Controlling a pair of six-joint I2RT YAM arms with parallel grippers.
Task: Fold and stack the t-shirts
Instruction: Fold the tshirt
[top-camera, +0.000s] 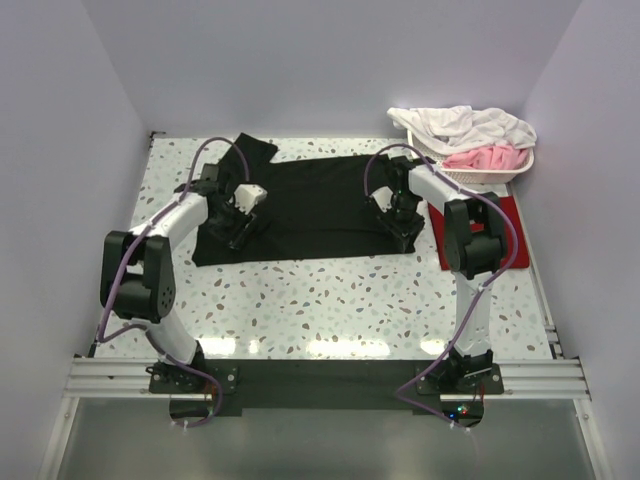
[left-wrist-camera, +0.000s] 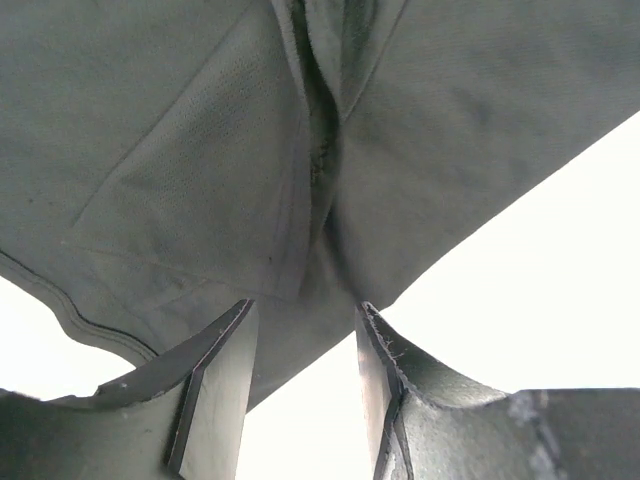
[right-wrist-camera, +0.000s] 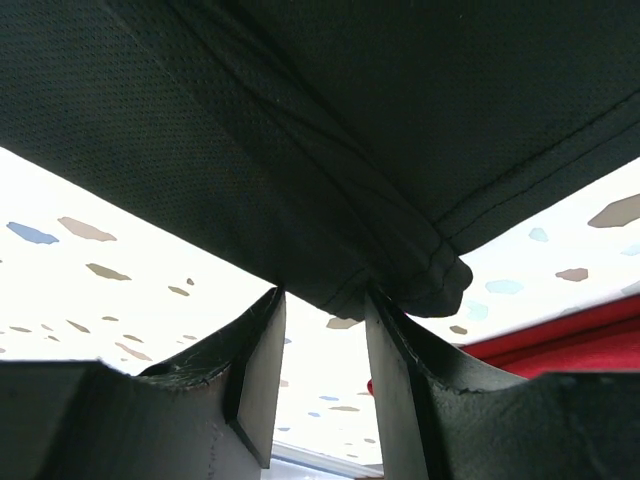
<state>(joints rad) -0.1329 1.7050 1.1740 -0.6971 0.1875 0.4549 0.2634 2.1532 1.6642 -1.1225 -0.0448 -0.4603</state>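
Both spread: left gripper (left-wrist-camera: 305, 305), right gripper (right-wrist-camera: 323, 293); black t-shirt (top-camera: 310, 200) edge just ahead of each.

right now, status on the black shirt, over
left gripper and right gripper: fingers parted, nothing clamped. black t-shirt spread flat under both. red t-shirt off to the right, nothing in the way.

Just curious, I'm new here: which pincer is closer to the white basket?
Right. The right pincer is over the end of the black t-shirt nearest the basket; the left pincer is over its opposite end, much farther away.
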